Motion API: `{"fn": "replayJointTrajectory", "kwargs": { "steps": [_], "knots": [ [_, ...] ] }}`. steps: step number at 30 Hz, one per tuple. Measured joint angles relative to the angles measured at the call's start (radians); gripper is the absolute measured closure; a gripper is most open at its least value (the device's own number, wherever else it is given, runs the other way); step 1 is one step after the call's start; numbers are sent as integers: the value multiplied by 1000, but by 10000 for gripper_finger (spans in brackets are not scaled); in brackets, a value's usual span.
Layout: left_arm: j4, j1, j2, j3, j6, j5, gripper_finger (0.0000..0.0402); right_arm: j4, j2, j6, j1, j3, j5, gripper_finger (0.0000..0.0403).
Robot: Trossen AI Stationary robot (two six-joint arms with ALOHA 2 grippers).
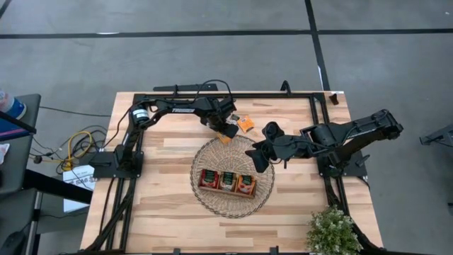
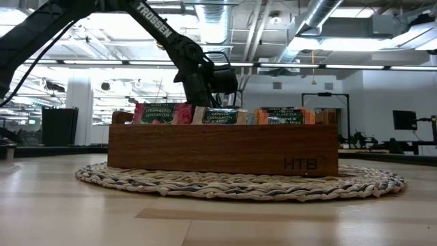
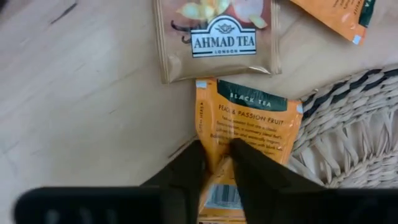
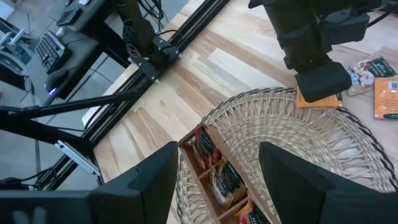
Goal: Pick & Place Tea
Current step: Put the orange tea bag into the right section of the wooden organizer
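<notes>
Left tool (image 3: pixel 216 163) is pinching the orange peach and passion fruit sachet (image 3: pixel 249 127), which is lying on the bench (image 1: pixel 170 212) at the wicker basket (image 1: pixel 262 202) rim. Right tool (image 4: pixel 214 171) is hovering open above the basket, beside the wooden tray (image 2: pixel 218 147).

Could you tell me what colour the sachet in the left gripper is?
Orange sachet, dark green label band; clearest in the left wrist view.
</notes>
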Motion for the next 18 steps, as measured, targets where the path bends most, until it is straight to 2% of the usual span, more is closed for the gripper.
{"fn": "replayJointTrajectory", "kwargs": {
  "steps": [6, 18],
  "knots": [
    [-2, -2, -3, -1, 0, 9, 394, 0, 0, -9, 0, 0, 1, 187],
    [-53, 1, -152, -3, 76, 39, 401, 0, 0, -66, 1, 0, 2, 187]
  ]
}}
